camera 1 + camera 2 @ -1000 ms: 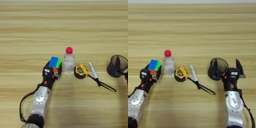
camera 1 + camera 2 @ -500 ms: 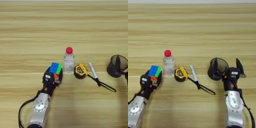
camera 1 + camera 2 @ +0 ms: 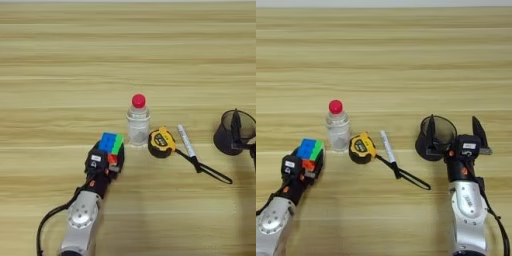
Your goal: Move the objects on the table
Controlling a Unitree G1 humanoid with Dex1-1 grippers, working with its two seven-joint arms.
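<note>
My left gripper (image 3: 111, 150) is shut on the multicoloured puzzle cube (image 3: 111, 144), held low at the front left of the table (image 3: 60, 75). Right of it stands the clear bottle with a red cap (image 3: 138, 120). The yellow-black tape measure (image 3: 161, 142) lies beside the bottle, its black strap (image 3: 210, 171) trailing to the right. A grey-white marker (image 3: 186, 140) lies just past the tape measure. My right gripper (image 3: 455, 131) stands open, one finger above the dark translucent cup (image 3: 435, 138) and the other to the right of it.
My left arm has drawn back toward me with the cube, which now sits farther from the bottle. The right arm and the cup have not moved.
</note>
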